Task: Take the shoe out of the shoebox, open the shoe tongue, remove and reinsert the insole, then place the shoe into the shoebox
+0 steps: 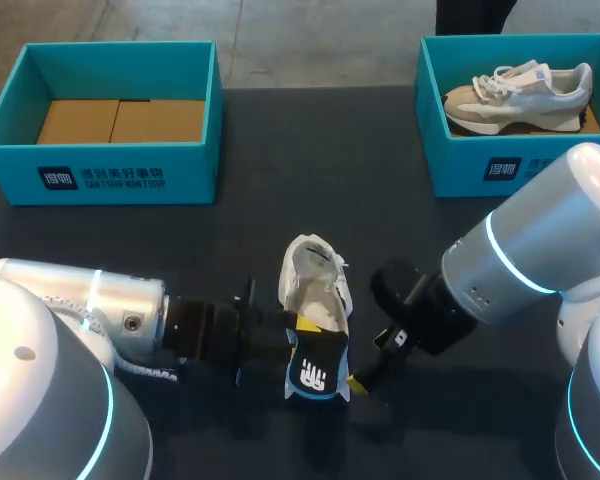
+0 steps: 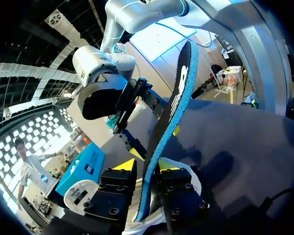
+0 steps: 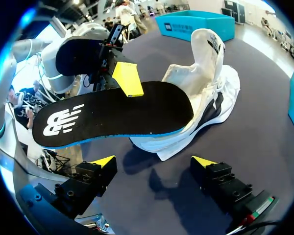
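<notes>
Now, left hand point(image 2: 148, 166) pinching insole point(image 3: 112, 115), right hand point(image 3: 153, 160) spread

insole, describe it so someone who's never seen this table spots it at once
Near the front middle of the dark table lies a white shoe. At its near end, pinched in the left end effector, is the insole: flat, black, blue-edged, with a white logo.

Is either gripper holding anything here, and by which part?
The left gripper pinches the insole near its middle, one finger on each face. The right gripper is open, holding nothing.
</notes>
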Motion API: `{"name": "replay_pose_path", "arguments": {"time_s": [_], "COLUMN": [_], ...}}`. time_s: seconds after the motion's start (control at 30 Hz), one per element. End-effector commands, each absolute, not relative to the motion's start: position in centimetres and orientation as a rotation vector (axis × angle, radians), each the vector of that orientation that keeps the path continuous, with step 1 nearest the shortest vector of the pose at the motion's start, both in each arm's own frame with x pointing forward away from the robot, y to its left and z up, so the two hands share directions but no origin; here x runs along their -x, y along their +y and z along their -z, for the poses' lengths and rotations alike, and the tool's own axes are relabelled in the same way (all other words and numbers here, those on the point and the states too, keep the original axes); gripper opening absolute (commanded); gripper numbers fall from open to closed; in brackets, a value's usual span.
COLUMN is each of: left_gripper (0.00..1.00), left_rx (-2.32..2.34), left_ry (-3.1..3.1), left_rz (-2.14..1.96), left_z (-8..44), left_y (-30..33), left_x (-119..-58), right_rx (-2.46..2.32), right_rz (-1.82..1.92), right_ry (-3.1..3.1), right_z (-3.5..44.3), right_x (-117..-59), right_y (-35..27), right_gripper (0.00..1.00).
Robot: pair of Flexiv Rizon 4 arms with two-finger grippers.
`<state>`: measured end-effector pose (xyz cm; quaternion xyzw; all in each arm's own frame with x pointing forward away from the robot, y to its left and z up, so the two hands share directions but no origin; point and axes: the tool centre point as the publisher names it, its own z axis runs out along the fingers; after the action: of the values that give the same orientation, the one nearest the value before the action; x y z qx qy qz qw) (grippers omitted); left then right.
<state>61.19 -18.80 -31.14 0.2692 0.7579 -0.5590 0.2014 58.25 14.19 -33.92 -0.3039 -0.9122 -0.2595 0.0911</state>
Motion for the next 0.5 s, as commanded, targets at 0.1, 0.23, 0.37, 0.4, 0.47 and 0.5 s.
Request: {"name": "replay_pose_path", "arguments": {"time_s": [0.1,0.23,0.37,0.4,0.47,0.5], "left_gripper": [0.25,0.25,0.15,0.00,0.00,0.00], "left_rx": [-0.763,-0.763,-0.754,-0.753,-0.752,-0.753], "left_ry": [2.156,2.164,2.173,2.174,2.174,2.173], "left_rz": [1.533,1.528,1.515,1.513,1.513,1.514], "left_z": [31.52,31.70,31.83,31.85,31.86,31.88], "left_y": [-19.83,-20.09,-20.19,-20.18,-20.11,-20.05], "left_x": [-61.15,-61.29,-61.60,-61.64,-61.67,-61.65], "right_rx": [0.906,0.906,0.906,0.906,0.906,0.906], "right_rz": [0.774,0.774,0.774,0.774,0.774,0.774], "right_ry": [-2.711,-2.711,-2.711,-2.711,-2.711,-2.711], "right_z": [33.97,33.97,33.97,33.97,33.97,33.97], "right_x": [-58.09,-58.09,-58.09,-58.09,-58.09,-58.09], "right_y": [14.19,14.19,14.19,14.19,14.19,14.19], "right_gripper": [1.00,1.00,1.00,1.00,1.00,1.00]}}
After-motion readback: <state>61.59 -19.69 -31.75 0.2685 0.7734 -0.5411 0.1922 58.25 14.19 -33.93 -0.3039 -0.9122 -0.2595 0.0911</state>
